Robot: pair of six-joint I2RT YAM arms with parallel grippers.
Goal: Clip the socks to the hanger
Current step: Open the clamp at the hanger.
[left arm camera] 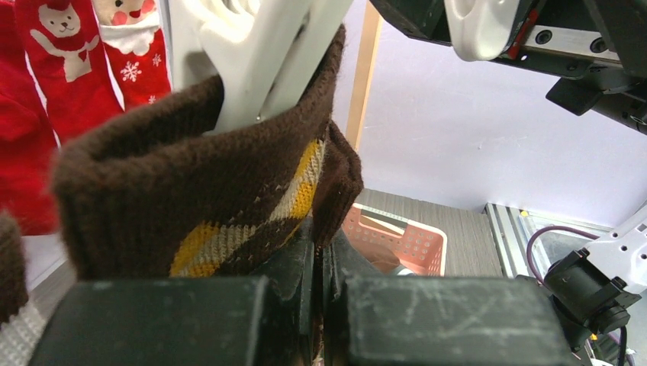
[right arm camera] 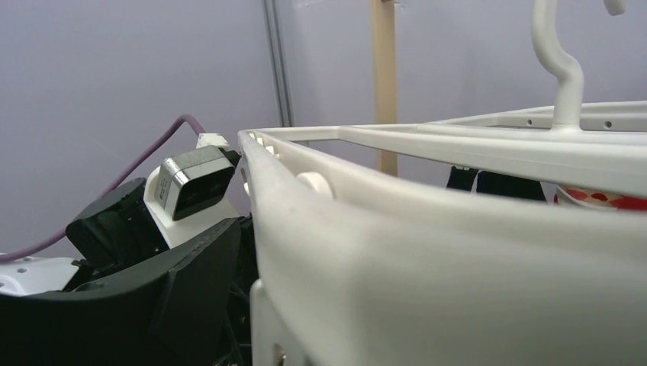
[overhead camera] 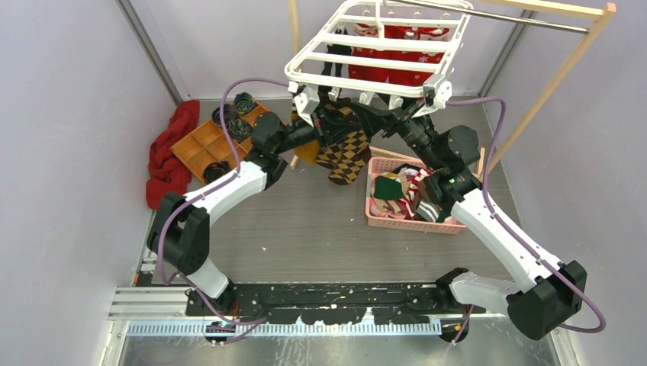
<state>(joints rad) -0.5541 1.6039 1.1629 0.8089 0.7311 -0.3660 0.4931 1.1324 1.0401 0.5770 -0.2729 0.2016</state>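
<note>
The white hanger [overhead camera: 374, 53] hangs from a metal rod at the back. My left gripper [overhead camera: 324, 122] is under its near edge, shut on the cuff of a brown argyle sock [overhead camera: 347, 152] that hangs below. In the left wrist view a white clip [left arm camera: 259, 61] straddles that cuff [left arm camera: 175, 191] just above my shut fingers [left arm camera: 290, 267]. My right gripper [overhead camera: 365, 114] comes in from the right to the same spot. In its wrist view the hanger's frame [right arm camera: 458, 229] hides one finger. The other black finger [right arm camera: 152, 297] stands far left, beside a clip [right arm camera: 263, 320].
A pink basket [overhead camera: 450, 223] holding more socks sits at the right. Red Christmas socks [overhead camera: 397, 46] hang on the hanger. A wooden tray [overhead camera: 200, 145] with dark rolled bundles and a red cloth [overhead camera: 172, 149] lie at the left. A wooden rack post [overhead camera: 557, 84] stands at the right.
</note>
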